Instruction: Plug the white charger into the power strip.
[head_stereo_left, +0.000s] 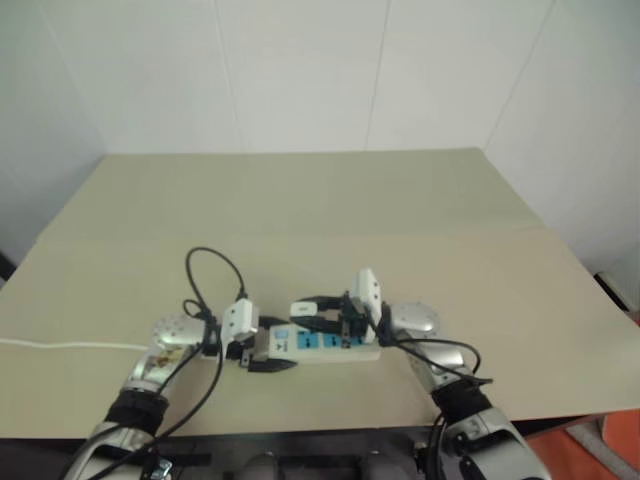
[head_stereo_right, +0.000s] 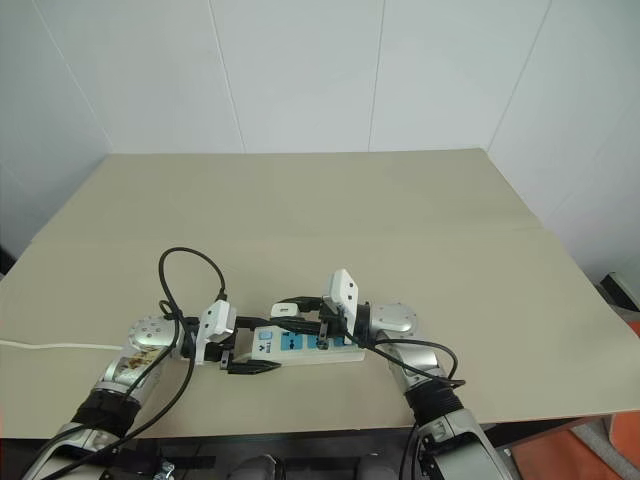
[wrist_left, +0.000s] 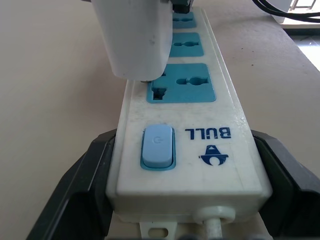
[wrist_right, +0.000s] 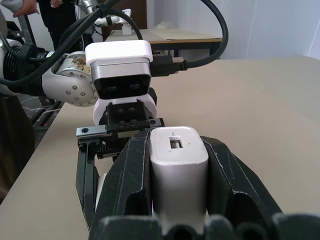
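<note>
In the lower left of the head view, the left hand (head_stereo_left: 262, 362) reaches in toward the frame's centre, pointing slightly down, and is clenched on the near end of the strip (head_stereo_left: 322, 343); in its wrist view black fingers (wrist_left: 82, 190) press both long sides of that end. A black cable (head_stereo_left: 205, 270) loops up above this wrist, and a thin white cord (head_stereo_left: 60, 346) runs off the left edge of the frame across the tabletop (head_stereo_left: 320, 215).

The strip is a flat white bar with blue socket panels, a pale blue switch (wrist_left: 158, 147) and a blue logo near the gripped end. It lies in the lower centre of the frame, between the two hands.

The charger (wrist_left: 134, 37), a small white block, sits over the strip's edge beside the first blue socket, a bit of metal showing at its base; whether the prongs are in a socket cannot be told.

Right of centre, the right hand (head_stereo_left: 345, 318) points level toward the left and is clamped on the charger, its black fingers (wrist_right: 135, 180) flanking the white body.
</note>
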